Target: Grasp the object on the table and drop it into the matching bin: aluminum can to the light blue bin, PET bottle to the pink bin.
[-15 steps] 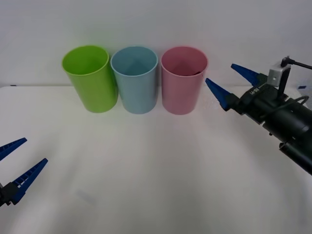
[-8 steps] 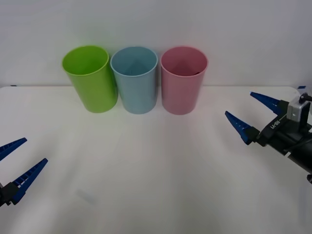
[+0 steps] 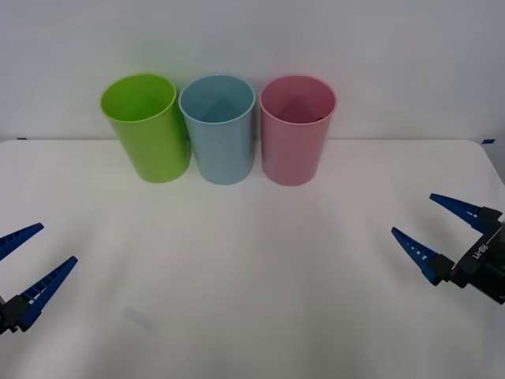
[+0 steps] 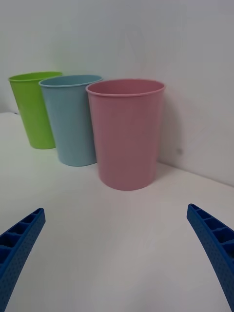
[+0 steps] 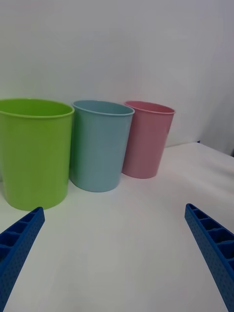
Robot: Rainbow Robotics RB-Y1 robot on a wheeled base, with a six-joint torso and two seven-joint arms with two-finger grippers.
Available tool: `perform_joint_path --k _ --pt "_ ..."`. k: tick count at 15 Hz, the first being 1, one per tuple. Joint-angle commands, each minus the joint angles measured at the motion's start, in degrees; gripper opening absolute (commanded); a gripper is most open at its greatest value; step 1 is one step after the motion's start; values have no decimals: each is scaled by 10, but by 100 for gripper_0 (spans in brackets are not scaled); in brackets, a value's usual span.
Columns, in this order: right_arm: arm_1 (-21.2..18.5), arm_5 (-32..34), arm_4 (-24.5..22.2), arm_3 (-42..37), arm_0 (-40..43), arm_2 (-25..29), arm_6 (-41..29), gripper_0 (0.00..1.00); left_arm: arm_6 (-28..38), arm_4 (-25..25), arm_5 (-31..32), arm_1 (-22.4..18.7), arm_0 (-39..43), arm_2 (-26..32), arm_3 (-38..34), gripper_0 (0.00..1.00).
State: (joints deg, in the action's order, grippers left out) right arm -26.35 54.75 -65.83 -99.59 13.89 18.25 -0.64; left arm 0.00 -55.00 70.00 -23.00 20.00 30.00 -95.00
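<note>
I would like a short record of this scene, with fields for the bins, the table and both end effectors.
bins: lime green plastic cup-shaped bin, light blue plastic cup-shaped bin, pink plastic cup-shaped bin, upright in a row at the table's far side
table: wide white tabletop
left end effector: open, raised at the table's near left
right end effector: open, at the table's right edge, holding nothing
bottle: none on the tabletop

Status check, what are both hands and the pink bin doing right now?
Right hand open, empty, well above the table's right edge. Left hand open, parked at left edge. Pink bin upright beside light blue bin. Nothing in the way.
</note>
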Motion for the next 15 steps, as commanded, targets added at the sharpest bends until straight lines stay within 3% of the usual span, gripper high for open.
perform_joint_path --k 1,4,9,15 --pt "12 41 0 0 21 29 10 100 0 0 0 0 0 0 0 100" --pt "18 78 2 0 52 58 24 100 0 0 0 0 0 0 0 100" --pt "18 103 44 7 103 77 85 100 0 0 0 0 0 0 0 100" --pt "18 183 72 89 100 104 106 100 0 0 0 0 0 0 0 100"
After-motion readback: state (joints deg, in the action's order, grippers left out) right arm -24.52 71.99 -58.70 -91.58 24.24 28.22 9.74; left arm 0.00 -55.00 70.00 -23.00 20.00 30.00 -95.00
